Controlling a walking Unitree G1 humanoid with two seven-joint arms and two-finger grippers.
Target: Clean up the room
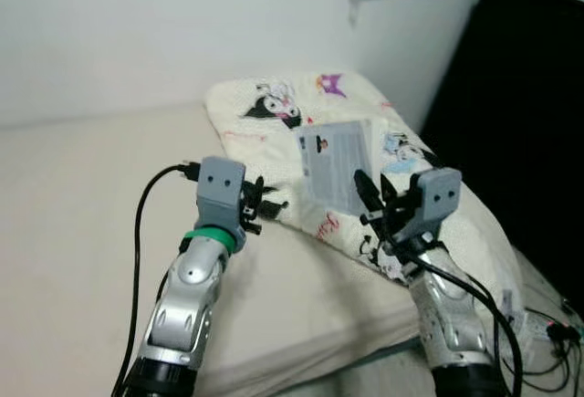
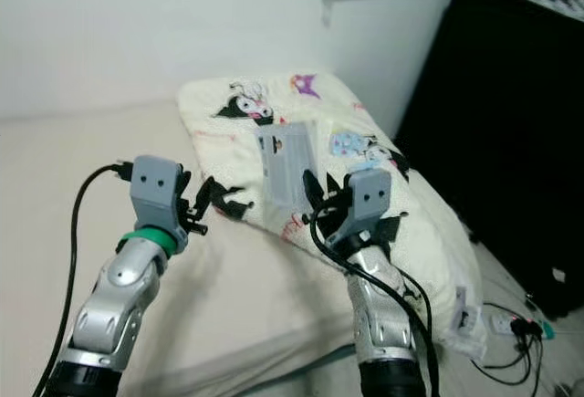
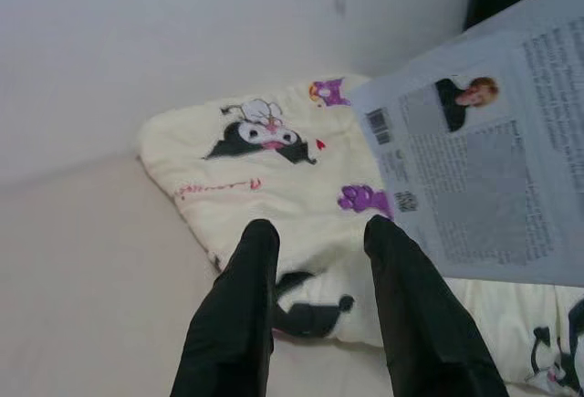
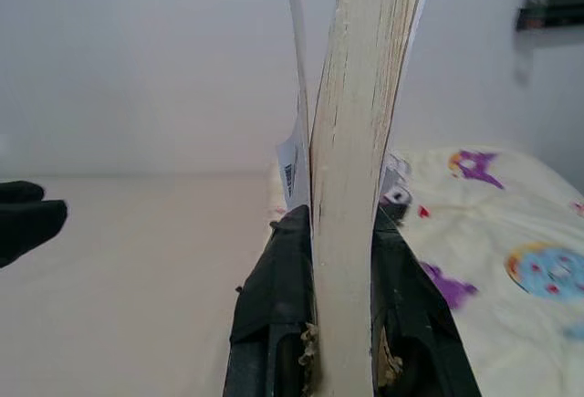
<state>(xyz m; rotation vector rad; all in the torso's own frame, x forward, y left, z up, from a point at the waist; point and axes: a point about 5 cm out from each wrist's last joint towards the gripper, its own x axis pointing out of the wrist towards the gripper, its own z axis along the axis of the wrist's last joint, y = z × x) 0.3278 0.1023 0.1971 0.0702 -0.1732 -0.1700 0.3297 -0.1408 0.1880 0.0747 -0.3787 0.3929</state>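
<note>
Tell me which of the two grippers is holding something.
The right gripper: its fingers are shut on a book, held above the pillow. The left gripper is open, with nothing between its fingers.

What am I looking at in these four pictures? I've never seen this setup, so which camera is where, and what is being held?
This is a humanoid robot with two silver arms, each ending in a two-fingered black gripper. Two pictures come from its head, looking down; the other two from cameras on each wrist, looking along the fingers. Before it lies a beige bed with a cream cartoon-printed pillow. The right gripper is shut on a grey-covered paperback book, held upright above the pillow; its page edges show between the fingers. The left gripper is open, holding nothing, near the pillow's edge.
</note>
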